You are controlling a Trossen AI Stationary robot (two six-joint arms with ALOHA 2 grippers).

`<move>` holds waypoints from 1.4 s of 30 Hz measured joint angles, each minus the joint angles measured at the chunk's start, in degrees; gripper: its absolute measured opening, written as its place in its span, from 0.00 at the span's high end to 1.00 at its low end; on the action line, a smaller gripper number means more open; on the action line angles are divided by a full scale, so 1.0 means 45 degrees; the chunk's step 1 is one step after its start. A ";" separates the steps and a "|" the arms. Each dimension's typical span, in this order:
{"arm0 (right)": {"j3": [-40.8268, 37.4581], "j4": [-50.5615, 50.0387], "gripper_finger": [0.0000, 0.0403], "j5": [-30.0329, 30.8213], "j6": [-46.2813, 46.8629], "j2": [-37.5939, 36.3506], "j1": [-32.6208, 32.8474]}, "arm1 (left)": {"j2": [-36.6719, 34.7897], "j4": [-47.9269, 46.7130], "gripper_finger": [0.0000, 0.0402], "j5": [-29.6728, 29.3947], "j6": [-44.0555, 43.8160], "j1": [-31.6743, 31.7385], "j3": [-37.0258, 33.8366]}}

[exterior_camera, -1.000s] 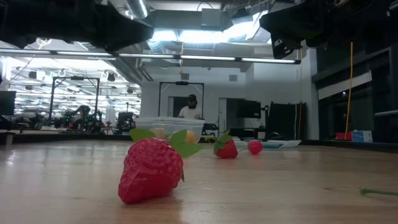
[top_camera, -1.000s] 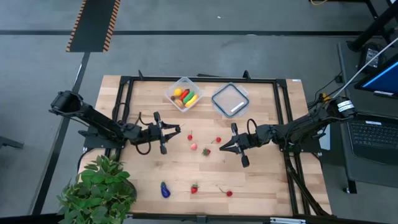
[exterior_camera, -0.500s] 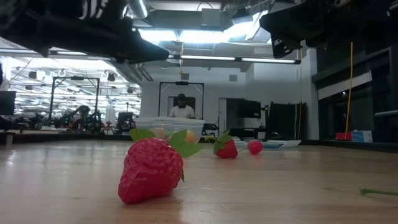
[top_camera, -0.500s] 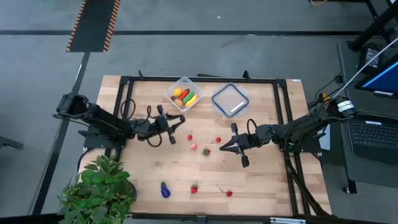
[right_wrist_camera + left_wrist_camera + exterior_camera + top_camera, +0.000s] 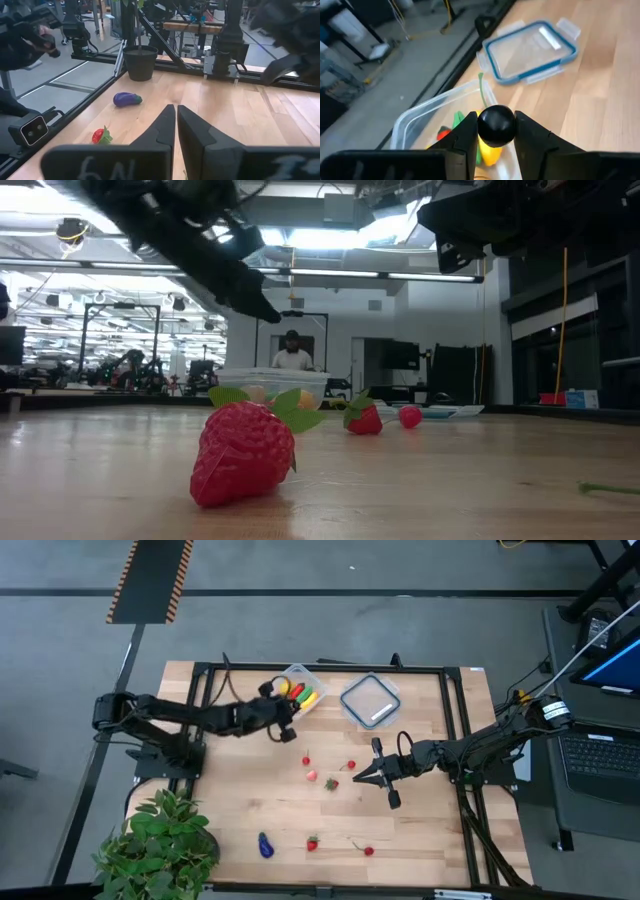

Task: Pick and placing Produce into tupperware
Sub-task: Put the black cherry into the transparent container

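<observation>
Gripping a dark round berry (image 5: 496,124), left tool (image 5: 495,131) directly above the tupperware (image 5: 422,117); right tool (image 5: 176,116) together.

Four cameras: one overhead, one at tabletop level, one on each wrist.

You look straight down on the whole table (image 5: 420,830); the low view sits level, right behind a strawberry (image 5: 243,452), facing the room. Your left wrist view hovers close over the tub (image 5: 422,120) and lid (image 5: 530,50), both shared with overhead; your right one likely shares the eggplant (image 5: 127,99).
</observation>
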 joint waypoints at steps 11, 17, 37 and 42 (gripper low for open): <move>0.0005 0.0268 0.94 0.0001 -0.0683 0.0000 -0.0005 | 0.1633 -0.7503 0.77 0.2870 0.0925 0.2627 0.5030; 0.0005 0.0377 0.94 0.0005 -0.1039 0.0005 0.0000 | 0.3559 -1.0217 0.77 0.4427 0.1605 0.3406 0.7398; 0.0005 0.0366 0.94 0.0005 -0.1044 0.0005 -0.0005 | 0.8004 -1.6924 0.77 0.6909 0.2876 0.4696 1.2735; 0.0005 0.0364 0.94 0.0005 -0.1044 0.0005 -0.0004 | 0.8477 -1.6997 0.77 0.7648 0.3152 0.4698 1.2975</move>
